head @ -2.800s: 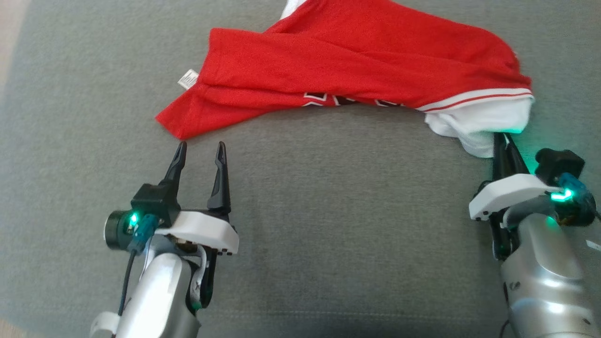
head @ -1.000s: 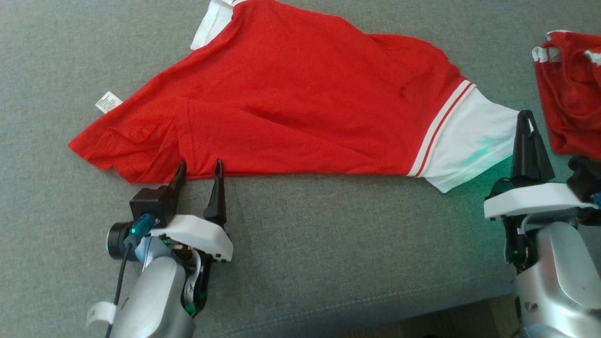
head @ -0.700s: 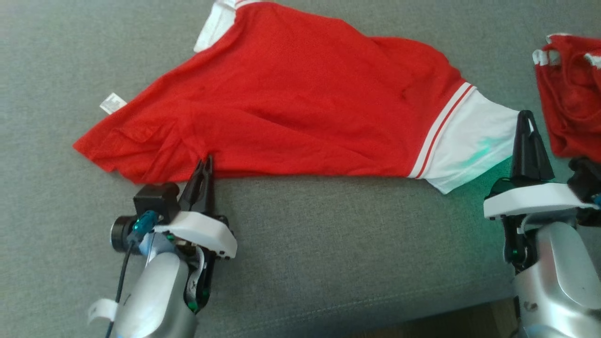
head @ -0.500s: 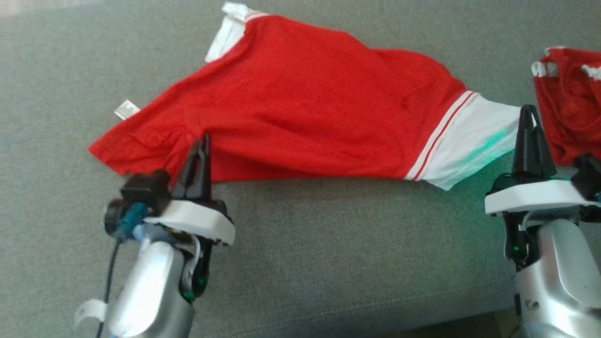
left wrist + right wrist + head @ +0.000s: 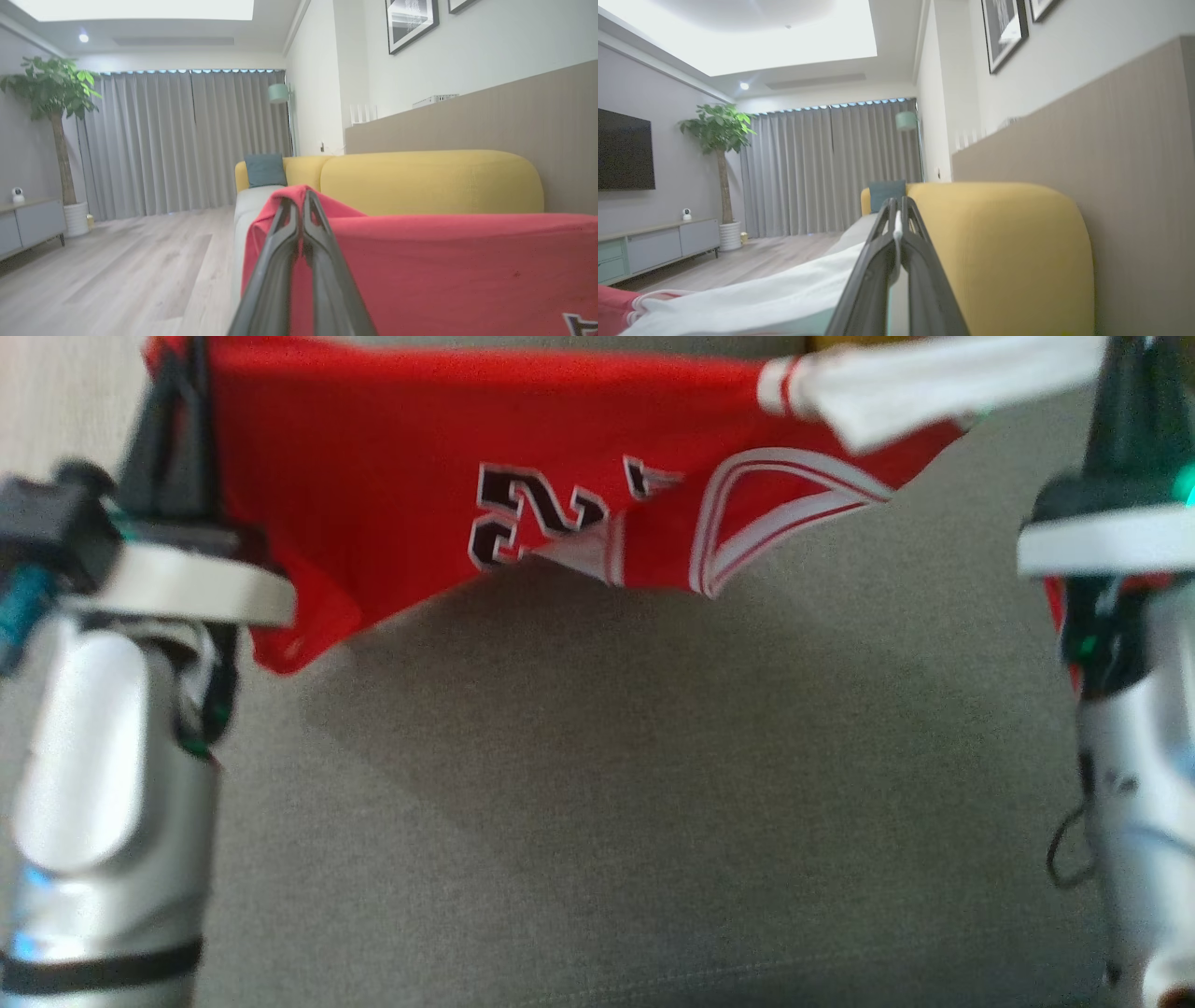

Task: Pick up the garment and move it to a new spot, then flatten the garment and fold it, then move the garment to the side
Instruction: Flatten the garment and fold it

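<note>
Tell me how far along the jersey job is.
Done: pickup. In hand: the red mesh jersey with white sleeves hangs above the grey sofa cushion, clamped by left pincer and right pincer. Remaining: placing elsewhere, flattening, folding, moving aside.

A teal cushion [image 5: 265, 170] rests against the yellow backrest [image 5: 430, 182] (curtains [image 5: 187, 140] behind).

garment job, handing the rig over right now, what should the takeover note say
Left pincer: shut on the garment's red end.
Right pincer: shut on its white sleeve.
Garment hangs stretched between them above the grey cushion, number facing the head camera.
Done: picked up.
Left: set down at a new spot, flatten, fold, move aside.
</note>
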